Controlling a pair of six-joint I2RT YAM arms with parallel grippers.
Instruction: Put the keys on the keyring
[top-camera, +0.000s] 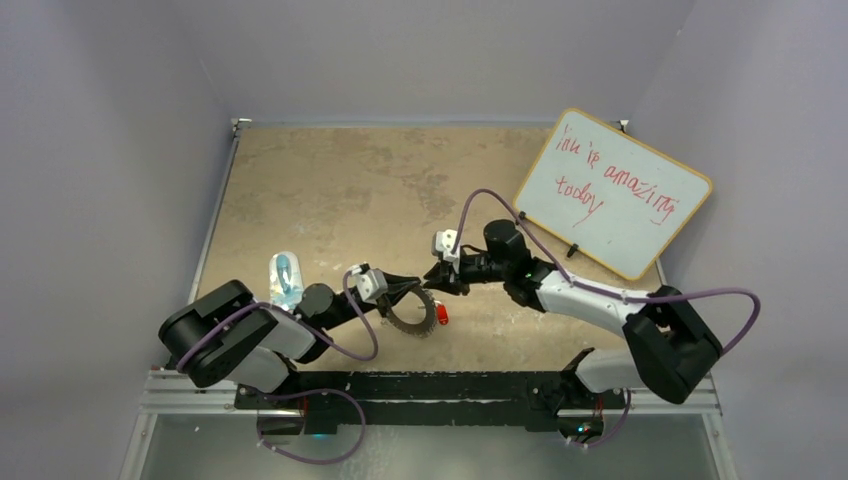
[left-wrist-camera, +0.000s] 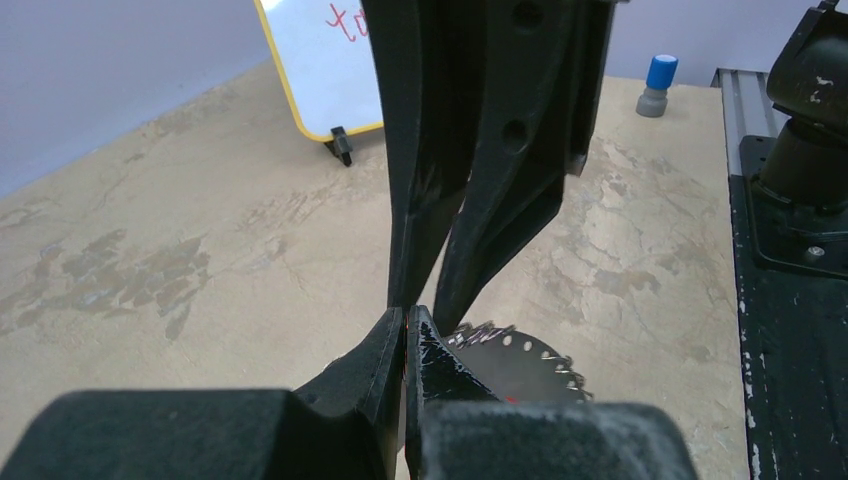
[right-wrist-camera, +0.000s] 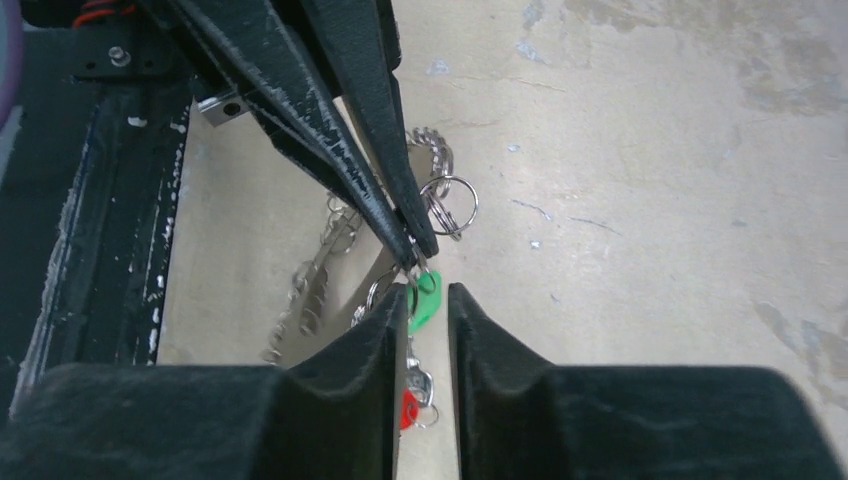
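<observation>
The tan table (top-camera: 330, 180) has a whiteboard (top-camera: 612, 192) propped at its far right corner. The red scribble on it says something "is amazing today".

Both arms meet near the middle of the table. The left gripper (left-wrist-camera: 405, 325) has its jaws pressed fully together. The tips sit right at the rim of the keyring (left-wrist-camera: 520, 365), but I can't make out what, if anything, is pinched between them. From the left wrist view the fingers cover most of the ring, so only a fringed slice shows.

The right gripper (right-wrist-camera: 428, 310) has its jaws a narrow gap apart. The green key (right-wrist-camera: 425, 305) sits in the mouth of that gap, and I can't tell whether it's actually touched.

A clear bluish plastic thing (top-camera: 286, 278) lies by the left edge, half behind the left arm.

The red key (right-wrist-camera: 408, 410) hangs just below the green one, mostly hidden by the right gripper's finger. From the top it's just a red dot beside the ring.
</observation>
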